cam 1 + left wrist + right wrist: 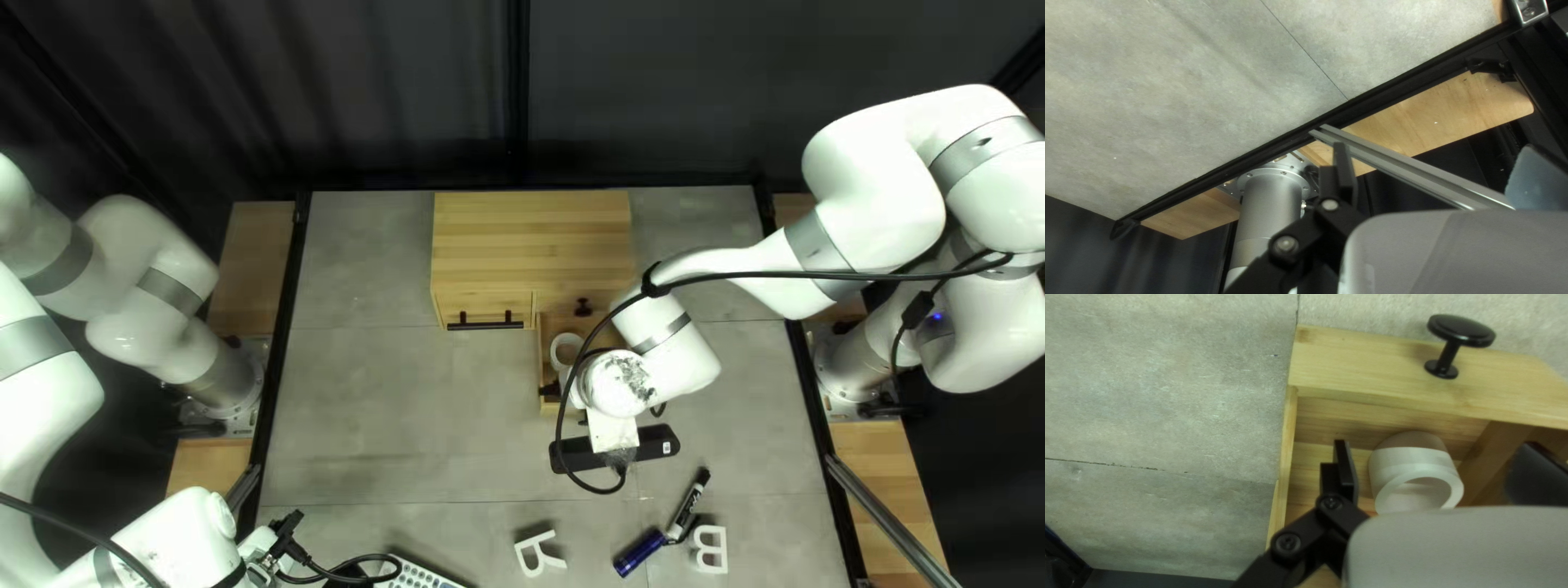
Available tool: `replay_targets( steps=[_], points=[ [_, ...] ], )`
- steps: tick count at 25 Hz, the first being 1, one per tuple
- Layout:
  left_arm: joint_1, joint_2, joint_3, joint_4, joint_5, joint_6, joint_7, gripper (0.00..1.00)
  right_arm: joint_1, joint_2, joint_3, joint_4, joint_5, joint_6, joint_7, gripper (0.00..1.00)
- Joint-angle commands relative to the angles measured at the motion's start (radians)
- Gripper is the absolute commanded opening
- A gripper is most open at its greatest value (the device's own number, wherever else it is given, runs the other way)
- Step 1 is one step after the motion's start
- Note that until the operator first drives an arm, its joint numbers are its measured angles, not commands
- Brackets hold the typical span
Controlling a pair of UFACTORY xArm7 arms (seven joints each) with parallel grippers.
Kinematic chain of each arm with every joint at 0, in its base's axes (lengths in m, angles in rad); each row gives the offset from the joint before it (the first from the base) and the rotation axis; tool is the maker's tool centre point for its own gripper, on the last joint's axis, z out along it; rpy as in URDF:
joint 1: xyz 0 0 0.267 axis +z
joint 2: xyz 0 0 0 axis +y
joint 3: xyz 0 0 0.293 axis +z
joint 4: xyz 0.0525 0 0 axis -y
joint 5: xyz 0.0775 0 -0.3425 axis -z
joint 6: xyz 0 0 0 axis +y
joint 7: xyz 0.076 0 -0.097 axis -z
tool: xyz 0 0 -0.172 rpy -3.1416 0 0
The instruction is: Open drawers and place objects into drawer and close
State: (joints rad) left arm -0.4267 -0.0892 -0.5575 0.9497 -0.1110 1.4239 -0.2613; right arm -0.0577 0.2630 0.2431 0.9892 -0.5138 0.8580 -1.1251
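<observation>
"So, what is the right gripper [555,389] doing?"

"Its two black fingers [1344,471] are wide apart. The pale, round roll of tape [1407,457] shows between them, and no finger touches it. The roll sits inside the open, light wooden drawer [1372,373], and I can see its big hole."

"And the left gripper [287,534]?"

"Its fingers are apart too, with nothing between them. It is at the bottom left of the top left view. Ahead of it, its wrist view shows the edge of the gray table [1181,103], a long silver metal rail [1415,169] and a round silver arm base [1271,201]."

"What is around the drawer?"

"It has a round, shiny black knob [1462,331] on its front. It sticks out of the light wooden cabinet [531,240]. Next to it, the shut wooden drawer [457,303] has a black bar handle [486,325]."

"Anything nearer the bottom of the top left view?"

"Yes! A white letter R [538,553], a blue marker [639,552], a black and white marker [688,506] and a white letter B [710,548]. There's part of a white keyboard [419,575] as well."
</observation>
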Motion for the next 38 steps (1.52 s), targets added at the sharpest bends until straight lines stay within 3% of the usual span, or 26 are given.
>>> replay_targets(
  steps=[1, 38],
  points=[
    [0.0, 0.0, 0.0, 0.0, 0.0, 0.0, 0.0, 1.0, -0.005, 0.004, -0.005, 0.001, -0.002, -0.006, 0.001, 1.0],
    [0.0, 0.0, 0.0, 0.0, 0.0, 0.0, 0.0, 1.0, -0.002, 0.041, -0.013, -0.004, -0.027, -0.053, 0.024, 1.0]
  ],
)
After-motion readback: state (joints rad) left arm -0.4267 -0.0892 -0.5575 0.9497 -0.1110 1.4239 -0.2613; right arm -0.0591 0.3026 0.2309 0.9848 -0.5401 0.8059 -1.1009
